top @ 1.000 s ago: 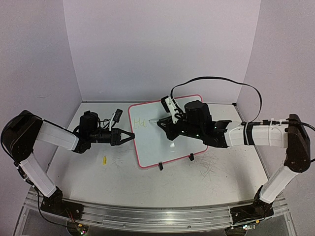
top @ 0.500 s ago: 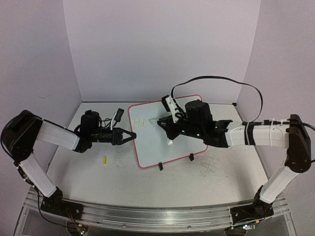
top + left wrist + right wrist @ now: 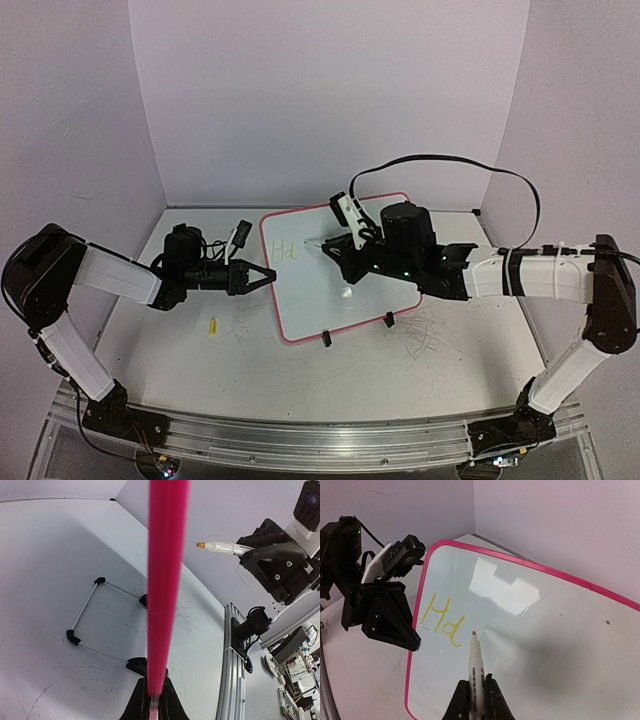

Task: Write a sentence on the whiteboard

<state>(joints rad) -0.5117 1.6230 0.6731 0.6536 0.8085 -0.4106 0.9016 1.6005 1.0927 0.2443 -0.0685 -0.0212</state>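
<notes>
Right gripper (image 3: 475,699), pinched on the marker (image 3: 474,667), nudged slightly up-right in the top view with no new stroke, so the sentence (image 3: 442,621) is still just "Hd" (barely started) on the whiteboard (image 3: 310,305) at frame centre on the surface (image 3: 450,350), left gripper (image 3: 150,700) clamped on its pink left rim.

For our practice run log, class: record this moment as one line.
left tool: shut on whiteboard rim | right tool: shut on marker | marker tip: beside second letter | sentence: two yellow letters written
</notes>
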